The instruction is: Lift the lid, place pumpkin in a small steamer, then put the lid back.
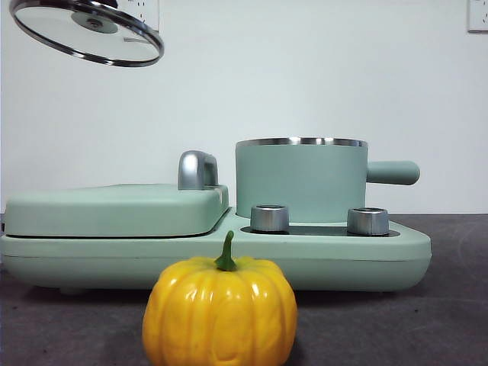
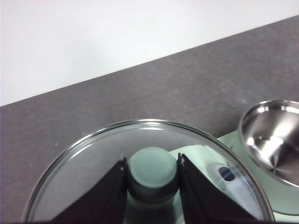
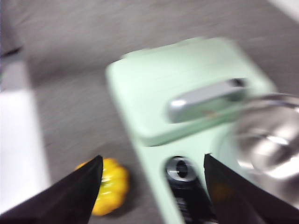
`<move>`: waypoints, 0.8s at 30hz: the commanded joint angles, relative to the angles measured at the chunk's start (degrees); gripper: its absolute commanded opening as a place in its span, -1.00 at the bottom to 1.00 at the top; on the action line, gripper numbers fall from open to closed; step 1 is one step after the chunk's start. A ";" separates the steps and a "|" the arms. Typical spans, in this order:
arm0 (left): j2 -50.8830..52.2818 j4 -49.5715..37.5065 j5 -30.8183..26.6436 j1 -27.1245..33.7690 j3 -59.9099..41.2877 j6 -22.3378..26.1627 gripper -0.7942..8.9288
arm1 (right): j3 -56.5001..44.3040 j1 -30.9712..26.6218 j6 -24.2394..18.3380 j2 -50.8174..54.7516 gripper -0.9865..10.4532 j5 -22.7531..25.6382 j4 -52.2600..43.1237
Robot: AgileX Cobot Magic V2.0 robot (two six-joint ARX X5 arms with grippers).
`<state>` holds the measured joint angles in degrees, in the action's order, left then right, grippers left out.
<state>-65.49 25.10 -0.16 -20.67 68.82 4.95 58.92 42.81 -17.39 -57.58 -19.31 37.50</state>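
one small steamer (image 1: pixel 301 179), uncovered, standing on the right half of a mint-green cooker base (image 1: pixel 343 255); shiny steel inside (image 2: pixel 275 135), and no contents to be seen in the part that shows. one lid (image 1: pixel 88 30), up in the air at the top left of the front view, tilted, well apart from the steamer. left tool (image 2: pixel 152 168) closed on the lid's mint-green knob (image 2: pixel 152 169), one black jaw on each side of it, glass and steel rim spreading around. one pumpkin (image 1: pixel 219 311), yellow-orange with a green stem, upright on the dark table (image 1: pixel 450 320) just in front of the cooker base, outside the steamer. right tool (image 3: pixel 152 170) spread wide with nothing between its jaws, above the cooker; view blurred, so seemingly nearer the pumpkin's side than the pot's. one flat griddle cover (image 1: pixel 114 210) with one steel handle (image 1: pixel 197 169) on the left half of the base. two steel dials (image 1: pixel 269 218) on the front ledge below the steamer.
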 commanded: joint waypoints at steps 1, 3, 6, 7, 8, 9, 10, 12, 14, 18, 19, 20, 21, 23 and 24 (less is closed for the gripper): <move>0.76 -1.90 -0.11 0.68 0.87 0.57 -0.82 | 1.20 5.03 -2.73 -4.26 -0.19 0.44 0.52; 0.76 -1.68 -0.11 1.29 0.87 0.31 -0.82 | 1.20 7.65 -2.95 -7.37 -0.13 1.44 0.55; 0.76 -1.44 -0.11 1.92 0.87 -0.04 -0.82 | 1.20 10.08 -2.97 -11.65 -0.12 1.77 0.55; 0.76 -1.49 -0.11 1.97 0.87 -0.02 -0.82 | 1.20 10.64 -2.97 -12.85 -0.12 1.77 0.57; 0.76 -1.51 -0.11 1.97 0.87 0.00 -0.82 | 1.20 11.26 -2.97 -14.23 -0.12 1.77 0.59; 0.76 -1.51 -0.09 1.97 0.87 0.00 -0.82 | 1.20 11.78 -2.97 -15.45 -0.12 1.77 0.59; 0.76 -1.51 -0.11 1.97 0.87 0.00 -0.82 | 1.20 12.15 -2.99 -16.44 -0.12 1.79 0.59; 0.76 -1.51 -0.09 1.97 0.87 0.09 -0.82 | 1.20 12.81 -3.10 -18.67 -0.12 1.77 0.52; 0.76 -1.44 -0.09 1.97 0.87 0.07 -0.82 | 1.20 13.31 -3.67 -20.50 -0.10 1.79 0.52; 0.76 -0.39 -0.09 1.97 0.87 0.07 -0.82 | 1.20 13.81 -4.52 -23.47 -0.07 1.77 0.31; 0.74 -0.35 -0.09 1.97 0.87 0.07 -0.82 | 1.20 13.88 -4.52 -23.93 -0.07 1.77 0.24; 0.74 -0.39 -0.09 1.97 0.87 0.09 -0.82 | 1.20 13.92 -4.55 -24.44 -0.07 1.77 0.20; 0.76 -0.48 -0.09 1.97 0.87 0.11 -0.82 | 1.20 14.03 -4.68 -25.05 -0.07 1.88 0.15; 0.76 -0.55 -0.09 1.97 0.87 0.11 -0.82 | 1.20 14.27 -4.79 -26.08 -0.07 2.49 0.02; 0.74 -0.52 -0.09 1.97 0.87 0.11 -0.82 | 1.20 14.47 -4.92 -26.53 -0.07 3.17 0.00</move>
<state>-64.86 26.41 -0.14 -18.52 68.82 4.91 58.92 56.36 -21.32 -82.87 -16.40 37.93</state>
